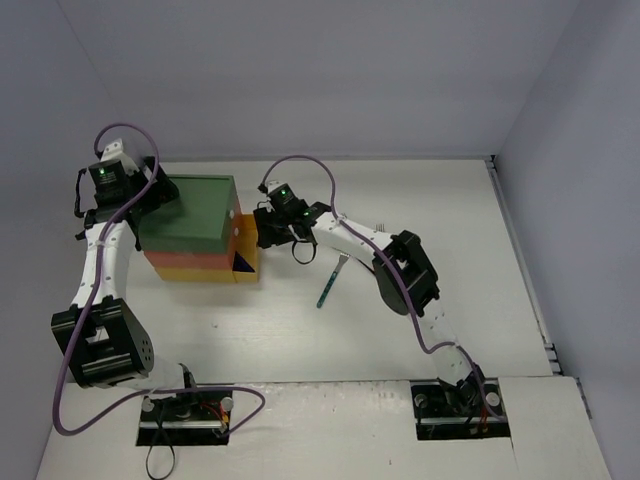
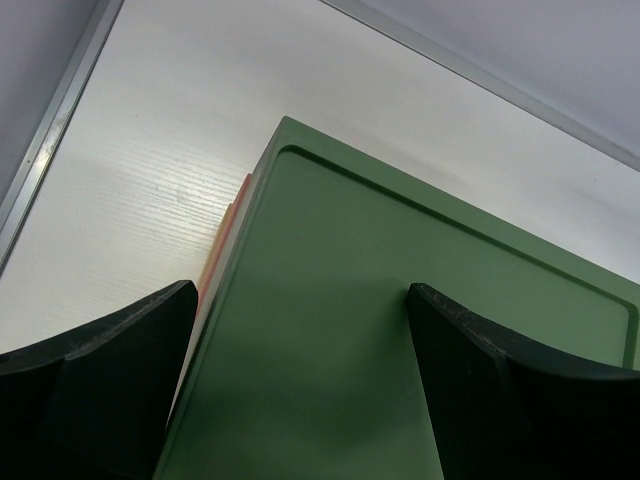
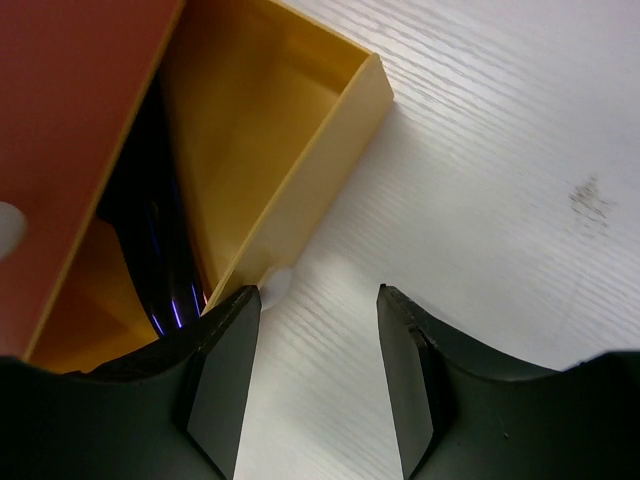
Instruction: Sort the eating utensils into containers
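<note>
Utensil (image 1: 331, 282) on table (image 1: 450, 230) | yellow drawer (image 3: 310, 168) open | right pincer (image 3: 315, 325) parted

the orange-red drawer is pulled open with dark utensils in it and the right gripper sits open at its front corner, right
Not quite. The drawer pulled open is the yellow drawer, not the orange-red drawer above it; the right wrist view shows it. It does hold dark utensils, and the right gripper sits open at its front corner.

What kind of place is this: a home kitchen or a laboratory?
Probably a robot test cell in a lab: a white table, plain walls around it, left arm and right arm bolted at its edge.
</note>
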Controlling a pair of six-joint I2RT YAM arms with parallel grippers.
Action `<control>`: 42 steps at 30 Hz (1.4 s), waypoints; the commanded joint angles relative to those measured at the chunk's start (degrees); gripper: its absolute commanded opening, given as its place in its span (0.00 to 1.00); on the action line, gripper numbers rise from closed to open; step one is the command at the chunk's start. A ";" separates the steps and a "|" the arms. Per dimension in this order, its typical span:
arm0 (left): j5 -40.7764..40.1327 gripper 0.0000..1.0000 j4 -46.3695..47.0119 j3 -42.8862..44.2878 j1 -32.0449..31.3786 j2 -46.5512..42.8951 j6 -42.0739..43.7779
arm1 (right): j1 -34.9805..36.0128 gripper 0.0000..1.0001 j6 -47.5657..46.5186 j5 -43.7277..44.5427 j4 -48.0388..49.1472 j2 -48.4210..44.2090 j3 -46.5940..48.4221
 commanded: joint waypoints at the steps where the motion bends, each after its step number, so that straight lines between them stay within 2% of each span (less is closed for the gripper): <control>1: 4.62 0.82 -5.74 -2.08 -1.67 0.65 -1.68 | 2.69 0.48 2.52 -4.66 5.77 1.69 6.01; 10: 4.72 0.82 -6.92 -2.89 -1.58 -0.70 -2.02 | 4.45 0.48 5.50 -9.16 10.20 3.02 9.08; 17: 3.28 0.82 -7.57 -3.61 -1.58 -3.22 -0.89 | 4.23 0.48 3.49 -7.92 11.35 -2.83 2.22; 20: 1.64 0.82 -7.76 -3.69 -1.58 -5.19 0.75 | 2.78 0.48 1.17 -8.32 11.52 -8.26 -1.93; 30: 0.98 0.82 -6.88 -4.23 -1.49 -6.30 1.65 | -3.01 0.47 -3.90 -21.93 12.31 -12.60 -5.82; 37: 2.11 0.82 -4.13 -5.26 -1.31 -5.79 3.76 | -5.01 0.46 -5.36 -31.96 14.60 -8.36 -3.34; 42: 4.78 0.82 -1.64 -5.65 -0.81 -4.23 4.50 | -5.31 0.46 -8.13 -35.94 14.54 -4.70 0.20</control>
